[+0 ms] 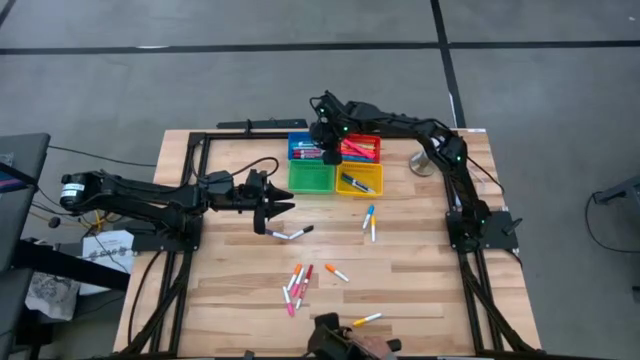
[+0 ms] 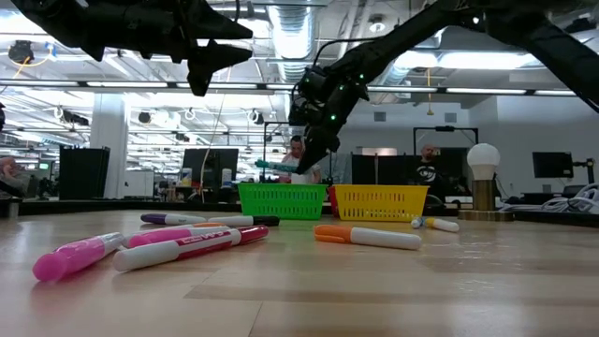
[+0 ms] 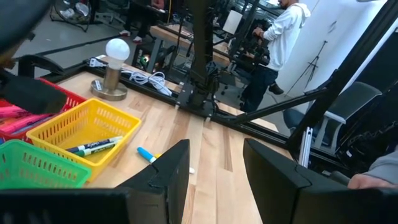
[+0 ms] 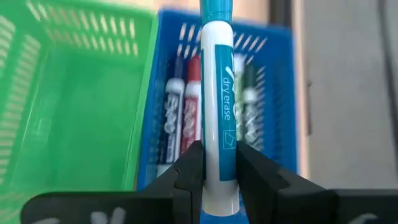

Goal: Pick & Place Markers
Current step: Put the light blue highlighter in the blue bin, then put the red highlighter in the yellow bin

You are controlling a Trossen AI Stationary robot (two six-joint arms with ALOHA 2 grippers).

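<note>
Right gripper (image 4: 219, 165) clamped a white-barrelled, blue-capped dry-erase marker (image 4: 219, 99) above the blue plastic mesh tray (image 4: 280, 81).
Its arm reached across the table; the left gripper (image 3: 214, 171) hovered with fingers apart over bare wood.

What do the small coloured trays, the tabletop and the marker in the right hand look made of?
Trays, e.g. the green tray: likely moulded plastic, slotted lattice walls, slight sheen. Tabletop: pale wood planks with visible grain and seams. Marker clamped in the right hand: glossy plastic barrel, printed label.
</note>
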